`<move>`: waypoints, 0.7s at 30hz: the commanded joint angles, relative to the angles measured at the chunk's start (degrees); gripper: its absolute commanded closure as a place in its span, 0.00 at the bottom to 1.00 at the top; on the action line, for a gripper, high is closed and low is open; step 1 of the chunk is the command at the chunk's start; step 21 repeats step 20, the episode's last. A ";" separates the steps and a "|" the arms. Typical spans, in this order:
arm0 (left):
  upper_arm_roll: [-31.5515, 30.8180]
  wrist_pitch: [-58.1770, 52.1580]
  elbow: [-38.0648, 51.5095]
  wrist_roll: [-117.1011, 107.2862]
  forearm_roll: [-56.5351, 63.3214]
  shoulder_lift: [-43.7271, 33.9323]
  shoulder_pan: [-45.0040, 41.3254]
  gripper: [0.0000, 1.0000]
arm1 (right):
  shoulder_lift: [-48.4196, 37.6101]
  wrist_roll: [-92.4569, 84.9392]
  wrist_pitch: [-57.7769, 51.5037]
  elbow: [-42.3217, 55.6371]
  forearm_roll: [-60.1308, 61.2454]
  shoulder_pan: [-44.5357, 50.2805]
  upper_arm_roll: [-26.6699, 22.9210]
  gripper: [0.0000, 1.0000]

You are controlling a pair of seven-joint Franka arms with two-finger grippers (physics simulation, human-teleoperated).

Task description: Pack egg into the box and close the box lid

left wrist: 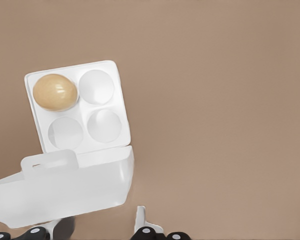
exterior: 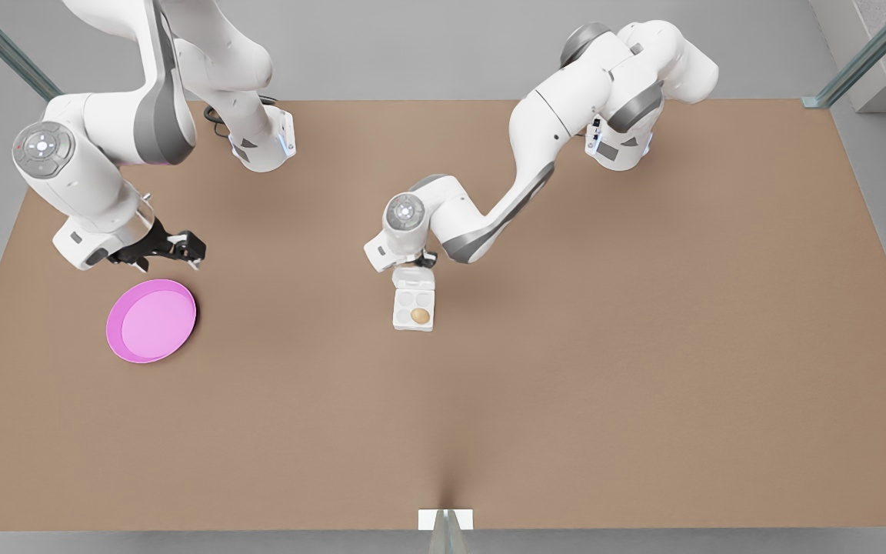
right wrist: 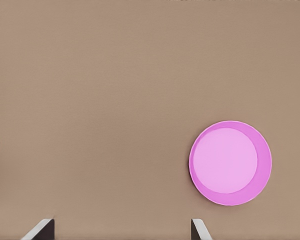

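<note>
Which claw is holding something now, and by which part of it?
The right claw is open above the table near the pink plate and holds nothing. The left claw is at the box lid; whether it grips it cannot be told.

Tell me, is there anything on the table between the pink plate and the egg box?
No. In the front view, only bare brown table lies between the pink plate and the box.

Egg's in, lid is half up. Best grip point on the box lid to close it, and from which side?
Judging by its pose, take the box lid by its free edge, at the raised tab. Come from the hinge side, where the left end effector sits, and swing it over the egg and the box. The right end effector waits open by the pink plate.
</note>
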 commanded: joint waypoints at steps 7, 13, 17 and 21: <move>0.79 8.77 0.67 -0.57 -0.13 2.07 0.22 0.31 | 0.07 0.00 0.09 0.00 0.09 -0.18 0.00 0.00; 3.42 -38.25 6.55 27.28 -0.66 -15.68 24.83 0.00 | 0.16 0.00 0.09 0.00 0.09 -0.18 0.00 0.00; 18.02 -40.36 6.38 36.16 -0.83 -21.13 26.33 0.00 | 0.16 0.00 0.09 0.00 0.09 -0.18 0.00 0.00; 18.98 -37.90 -0.74 38.72 -1.36 -28.95 27.82 0.00 | 0.16 0.00 0.09 0.00 0.09 -0.18 0.00 0.00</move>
